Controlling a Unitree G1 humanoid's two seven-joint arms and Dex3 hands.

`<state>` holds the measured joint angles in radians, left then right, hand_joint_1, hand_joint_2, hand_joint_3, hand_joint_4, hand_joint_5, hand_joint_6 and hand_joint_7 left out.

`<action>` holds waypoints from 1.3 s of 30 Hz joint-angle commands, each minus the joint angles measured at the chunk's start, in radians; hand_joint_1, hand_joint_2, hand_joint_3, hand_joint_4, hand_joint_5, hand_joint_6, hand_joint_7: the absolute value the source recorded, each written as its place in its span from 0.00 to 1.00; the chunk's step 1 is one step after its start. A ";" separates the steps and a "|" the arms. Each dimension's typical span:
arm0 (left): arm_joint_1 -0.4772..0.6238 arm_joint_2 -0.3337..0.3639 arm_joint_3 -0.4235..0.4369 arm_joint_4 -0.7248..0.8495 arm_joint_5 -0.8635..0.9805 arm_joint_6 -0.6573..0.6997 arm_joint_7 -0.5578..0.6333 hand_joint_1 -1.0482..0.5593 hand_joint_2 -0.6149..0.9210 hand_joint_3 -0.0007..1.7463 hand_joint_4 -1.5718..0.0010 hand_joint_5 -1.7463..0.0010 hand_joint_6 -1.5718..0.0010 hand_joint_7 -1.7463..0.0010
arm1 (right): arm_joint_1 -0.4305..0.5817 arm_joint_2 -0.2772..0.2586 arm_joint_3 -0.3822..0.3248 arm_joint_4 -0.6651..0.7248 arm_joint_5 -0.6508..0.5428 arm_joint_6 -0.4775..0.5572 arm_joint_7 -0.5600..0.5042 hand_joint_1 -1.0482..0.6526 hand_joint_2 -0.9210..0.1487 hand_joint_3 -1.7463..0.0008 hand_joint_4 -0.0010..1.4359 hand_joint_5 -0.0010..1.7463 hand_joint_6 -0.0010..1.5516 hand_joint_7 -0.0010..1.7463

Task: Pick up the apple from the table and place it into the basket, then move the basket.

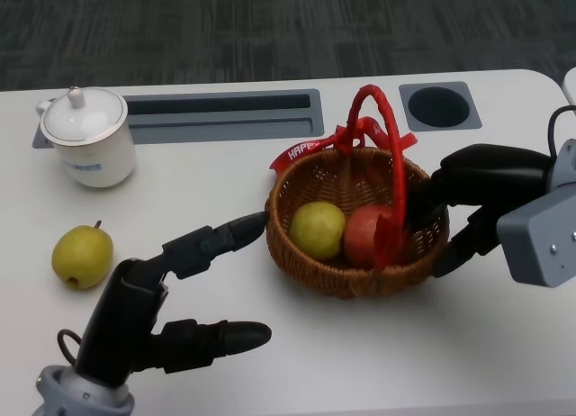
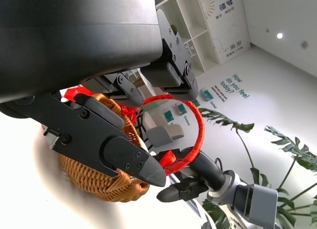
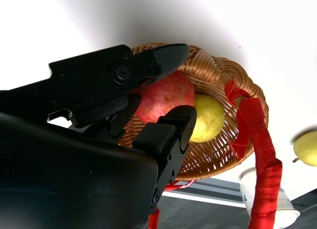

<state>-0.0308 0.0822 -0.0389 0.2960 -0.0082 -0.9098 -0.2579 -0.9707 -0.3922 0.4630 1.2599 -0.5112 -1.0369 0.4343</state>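
Both robot hands flank the basket at nine and three o'clock, fingers spread, seemingly gripping nothing; uneven pushing could tip out the apple.

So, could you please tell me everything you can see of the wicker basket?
The basket is a round bowl of brown woven wicker, standing upright on the white table right of centre. A red ribbon-wrapped handle arches over it, with a red printed ribbon tied at the rear rim. Inside lie a red apple and a yellow-green fruit, side by side. The left hand reaches a fingertip to its left rim; the right hand is at its right rim, fingers over the edge.
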 commanded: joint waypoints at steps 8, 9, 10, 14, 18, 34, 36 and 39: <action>0.032 -0.001 0.017 -0.067 0.035 0.014 0.063 0.46 0.89 0.00 0.54 0.99 0.58 0.99 | -0.037 -0.018 0.164 -0.029 -0.255 -0.104 -0.224 0.20 0.04 1.00 0.64 0.01 0.53 0.01; 0.031 -0.002 0.018 -0.067 0.038 0.012 0.067 0.46 0.89 0.00 0.54 0.99 0.58 0.99 | -0.046 -0.021 0.190 -0.033 -0.294 -0.106 -0.262 0.20 0.04 1.00 0.65 0.01 0.54 0.01; 0.029 -0.003 0.018 -0.067 0.040 0.010 0.071 0.46 0.89 0.00 0.54 0.99 0.58 0.99 | -0.057 -0.023 0.215 -0.037 -0.332 -0.101 -0.297 0.20 0.04 1.00 0.65 0.01 0.54 0.01; 0.026 -0.006 0.017 -0.070 0.039 0.009 0.082 0.46 0.89 0.00 0.53 0.98 0.57 0.99 | -0.096 -0.018 0.300 -0.043 -0.450 -0.042 -0.407 0.18 0.04 1.00 0.64 0.01 0.52 0.00; 0.022 -0.012 0.021 -0.062 0.037 -0.002 0.093 0.46 0.89 0.00 0.52 0.98 0.57 0.99 | -0.116 -0.003 0.337 -0.032 -0.498 0.026 -0.484 0.22 0.08 1.00 0.61 0.00 0.47 0.00; 0.037 -0.025 0.037 -0.062 0.043 -0.044 0.129 0.46 0.90 0.00 0.51 0.98 0.55 0.99 | -0.108 0.036 0.249 0.018 -0.382 0.133 -0.553 0.48 0.01 0.99 0.75 0.22 0.56 0.01; 0.036 -0.027 0.039 -0.061 0.044 -0.052 0.131 0.46 0.90 0.00 0.50 0.98 0.55 0.99 | -0.102 0.036 0.241 0.022 -0.370 0.138 -0.546 0.47 0.00 0.99 0.68 0.36 0.56 0.00; 0.040 -0.029 0.042 -0.066 0.048 -0.059 0.135 0.46 0.89 0.00 0.50 0.98 0.55 0.99 | -0.094 0.038 0.237 0.026 -0.361 0.140 -0.541 0.46 0.00 0.97 0.61 0.44 0.55 0.00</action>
<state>0.0058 0.0486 -0.0082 0.2308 0.0342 -0.9575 -0.1426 -1.0685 -0.3498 0.7161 1.2770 -0.8918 -0.9049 -0.1131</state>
